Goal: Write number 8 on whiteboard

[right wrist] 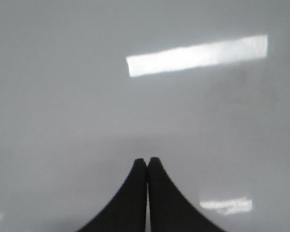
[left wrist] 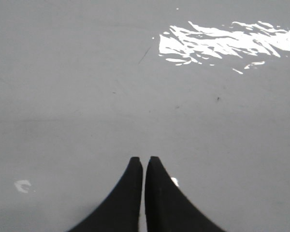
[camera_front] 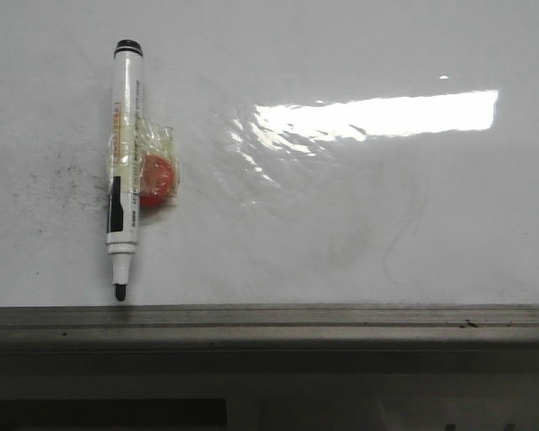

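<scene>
The whiteboard (camera_front: 359,215) fills the front view, glossy white with faint grey smudges and a bright rectangular glare. No drawn number 8 shows on it. A white marker (camera_front: 123,162) with a black end cap and bare black tip lies on the board at the left, tip toward the grey ledge (camera_front: 269,316). A red round magnet (camera_front: 157,180) under clear tape sits against its right side. Neither gripper appears in the front view. My left gripper (left wrist: 144,160) is shut and empty over bare board. My right gripper (right wrist: 147,160) is shut and empty over bare board.
The grey metal ledge runs along the board's near edge, with a darker frame (camera_front: 269,386) below it. Faint grey scribble traces (camera_front: 395,242) and specks (camera_front: 63,180) mark the board. Glare patches show in both wrist views.
</scene>
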You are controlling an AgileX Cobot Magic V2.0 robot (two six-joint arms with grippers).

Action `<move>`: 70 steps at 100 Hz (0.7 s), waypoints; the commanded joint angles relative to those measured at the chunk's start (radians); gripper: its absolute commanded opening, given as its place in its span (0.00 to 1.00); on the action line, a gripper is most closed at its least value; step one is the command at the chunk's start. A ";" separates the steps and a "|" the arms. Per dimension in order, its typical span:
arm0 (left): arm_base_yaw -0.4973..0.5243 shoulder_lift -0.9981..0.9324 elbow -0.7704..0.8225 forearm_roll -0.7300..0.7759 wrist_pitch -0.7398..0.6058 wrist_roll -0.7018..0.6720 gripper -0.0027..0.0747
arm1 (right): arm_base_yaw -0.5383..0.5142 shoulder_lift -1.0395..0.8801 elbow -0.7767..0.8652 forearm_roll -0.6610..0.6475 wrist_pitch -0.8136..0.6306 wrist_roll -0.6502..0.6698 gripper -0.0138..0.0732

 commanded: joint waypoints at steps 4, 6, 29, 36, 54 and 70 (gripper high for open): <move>0.003 -0.030 0.032 -0.001 -0.151 -0.005 0.01 | -0.005 -0.019 0.012 -0.011 -0.174 -0.003 0.09; 0.003 -0.030 0.032 -0.001 -0.174 -0.005 0.01 | -0.005 -0.019 0.012 -0.011 -0.185 -0.003 0.09; 0.003 -0.030 0.028 -0.004 -0.363 -0.013 0.01 | -0.005 -0.019 0.010 -0.011 -0.197 -0.003 0.09; 0.003 -0.030 0.017 -0.049 -0.355 -0.015 0.01 | -0.005 -0.017 -0.006 -0.011 -0.164 -0.003 0.09; 0.003 -0.016 -0.084 -0.083 -0.121 -0.013 0.01 | -0.005 0.013 -0.109 -0.015 0.058 -0.003 0.09; 0.003 0.058 -0.190 -0.081 0.038 -0.013 0.01 | -0.005 0.100 -0.199 0.001 0.179 -0.003 0.09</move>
